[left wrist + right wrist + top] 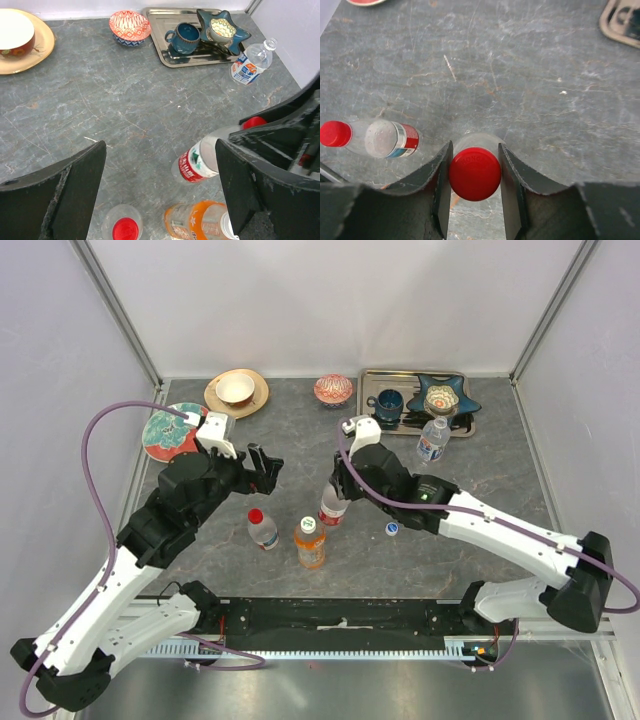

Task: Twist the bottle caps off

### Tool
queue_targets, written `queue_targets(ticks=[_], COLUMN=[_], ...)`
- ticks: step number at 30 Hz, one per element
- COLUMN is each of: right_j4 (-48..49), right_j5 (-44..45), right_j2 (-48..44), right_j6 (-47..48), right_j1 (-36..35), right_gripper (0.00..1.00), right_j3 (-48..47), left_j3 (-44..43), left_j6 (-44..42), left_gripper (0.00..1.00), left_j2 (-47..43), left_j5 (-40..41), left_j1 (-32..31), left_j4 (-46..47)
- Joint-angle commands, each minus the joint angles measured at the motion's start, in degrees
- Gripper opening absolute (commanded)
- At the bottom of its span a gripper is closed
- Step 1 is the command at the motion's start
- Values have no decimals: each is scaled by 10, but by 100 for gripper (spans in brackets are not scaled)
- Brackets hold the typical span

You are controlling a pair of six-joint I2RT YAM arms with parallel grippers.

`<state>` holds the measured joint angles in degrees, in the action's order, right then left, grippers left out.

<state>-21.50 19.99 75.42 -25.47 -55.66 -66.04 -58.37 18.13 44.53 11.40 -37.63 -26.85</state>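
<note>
Overhead view: four bottles upright on the grey bench point(500, 470). The red-topped bottle point(262, 529) and the orange bottle point(310, 542) stand close together near the front. The red-label bottle point(333, 508) is just behind the orange one. The fourth bottle point(432, 440) is well apart, beside the tray point(408, 382). A loose lid point(392, 529) lies right of the red-label bottle. We see the right tool point(335, 490) down over that bottle's top. The left tool point(265, 457) is off to its left, over bare bench.

Left wrist view: the left tool's fingers point(75, 185) are spread wide and hold nothing. The three near bottles sit low in the frame.

Right wrist view: the right tool's fingers point(440, 185) press both sides of the red cap point(475, 172) on the red-label bottle. We read it as closed on that cap.
</note>
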Motion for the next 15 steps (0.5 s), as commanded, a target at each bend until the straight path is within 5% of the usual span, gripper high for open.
queue_targets(ticks=[1, 4, 6, 8, 11, 15], right_j4=[-11, -35, -46, -86, -101, -80], right_j5=[74, 144, 169, 153, 92, 12], right_j2=[-51, -60, -51, -24, -6, -7], right_j6=[23, 48, 56, 44, 36, 33], right_j1=[-2, -2, 2, 21, 35, 51], right_gripper=[37, 30, 9, 0, 0, 0], right_j3=[-65, -128, -182, -230, -293, -318], left_j3=[-31, -63, -83, -116, -169, -263], left_j6=[-37, -54, -73, -97, -108, -41], left_gripper=[96, 96, 97, 98, 99, 100], left_j2=[9, 30, 56, 74, 107, 157], left_j5=[34, 93, 134, 192, 215, 16], left_j1=[2, 2, 2, 2, 6, 41], left_j4=[39, 66, 95, 122, 170, 126])
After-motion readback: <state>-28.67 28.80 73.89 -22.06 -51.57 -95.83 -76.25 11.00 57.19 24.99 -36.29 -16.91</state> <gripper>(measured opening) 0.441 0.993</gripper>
